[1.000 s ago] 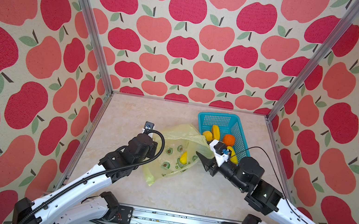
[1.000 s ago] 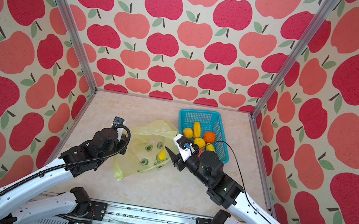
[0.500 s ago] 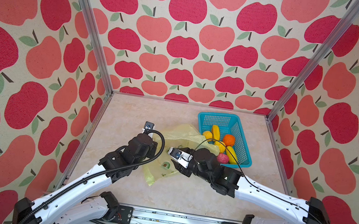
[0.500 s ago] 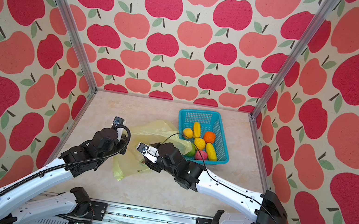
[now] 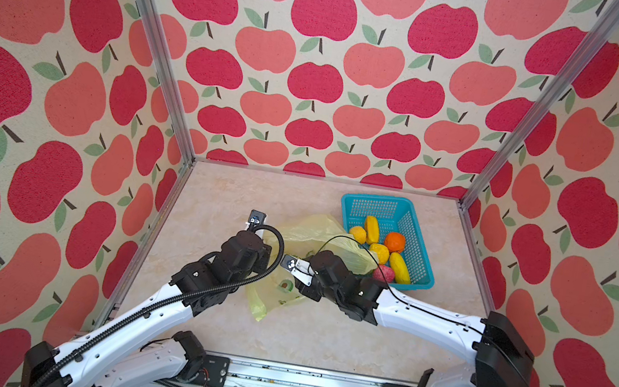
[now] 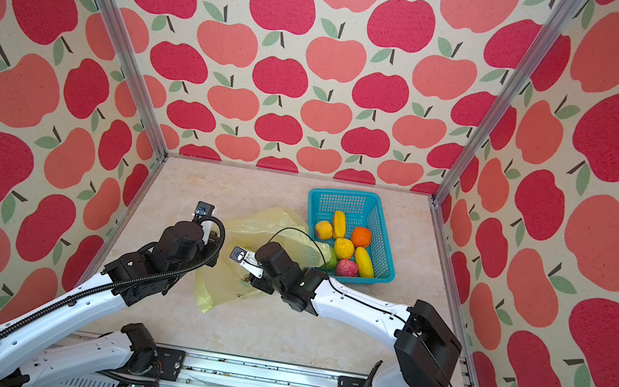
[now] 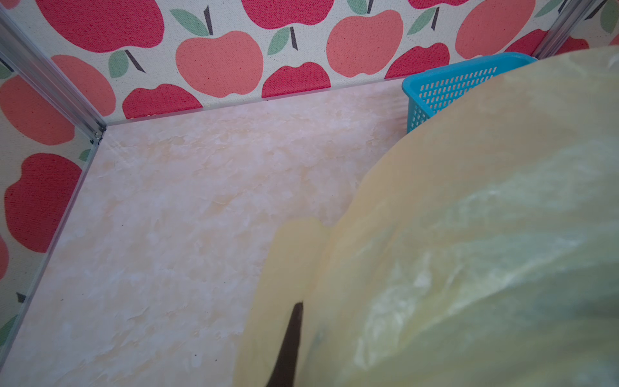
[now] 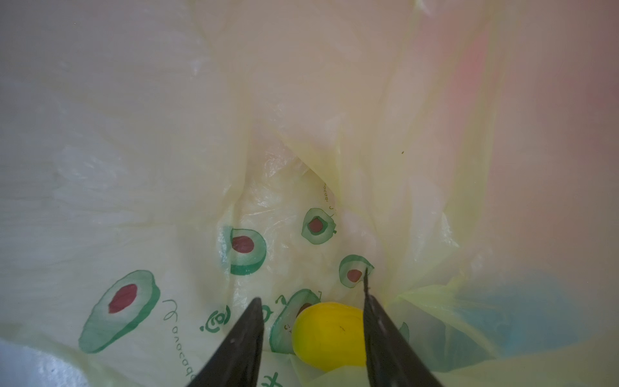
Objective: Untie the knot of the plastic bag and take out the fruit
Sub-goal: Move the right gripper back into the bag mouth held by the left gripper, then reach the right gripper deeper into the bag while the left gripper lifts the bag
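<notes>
Back from the two-o'clock basket (image 5: 376, 198), the right gripper (image 8: 311, 291) narrows, unclamped, around another yellow fruit (image 8: 330, 335) inside the plastic bag (image 8: 150, 150) the left gripper (image 7: 296, 315) pinches.

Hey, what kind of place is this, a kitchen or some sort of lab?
Probably a robot test booth, not a kitchen: apple-print walls in an aluminium frame box in a marble-look tabletop, with a left arm and a right arm mounted on a rail along its front.

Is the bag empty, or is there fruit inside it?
Not empty: the right wrist view shows a yellow fruit inside the plastic bag, between the fingers of the right gripper.
</notes>
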Robot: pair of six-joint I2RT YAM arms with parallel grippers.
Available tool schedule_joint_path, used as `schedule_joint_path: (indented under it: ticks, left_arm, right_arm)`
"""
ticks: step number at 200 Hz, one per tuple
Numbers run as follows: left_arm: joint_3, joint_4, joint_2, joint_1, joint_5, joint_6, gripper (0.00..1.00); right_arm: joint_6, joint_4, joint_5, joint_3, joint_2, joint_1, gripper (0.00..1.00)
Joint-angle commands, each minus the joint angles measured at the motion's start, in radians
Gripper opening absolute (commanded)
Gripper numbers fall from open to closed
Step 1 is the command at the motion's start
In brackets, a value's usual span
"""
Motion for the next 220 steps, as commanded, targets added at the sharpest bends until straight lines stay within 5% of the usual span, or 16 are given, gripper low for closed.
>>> schedule_joint_path:
  ticks: [1,61,123,220]
  left_arm:
    - [-0.002,-0.006,-0.014,0.006,0.005,-0.011,0.00]
    - [-0.001,-0.009,-0.017,0.005,0.005,-0.011,0.00]
    - [-0.003,-0.010,-0.027,0.006,0.007,-0.011,0.00]
    - [-0.003,-0.009,-0.024,0.006,0.009,-0.012,0.00]
  right_arm:
    - [-0.002,-0.063,0.072,0.066,0.065,-0.006,0.48]
    - [0.013,-0.187,0.156,0.192,0.237,-0.011,0.46]
    - [0.071,-0.180,0.258,0.110,0.248,-0.089,0.53]
    - [0.135,-0.180,0.161,0.162,0.405,-0.193,0.73]
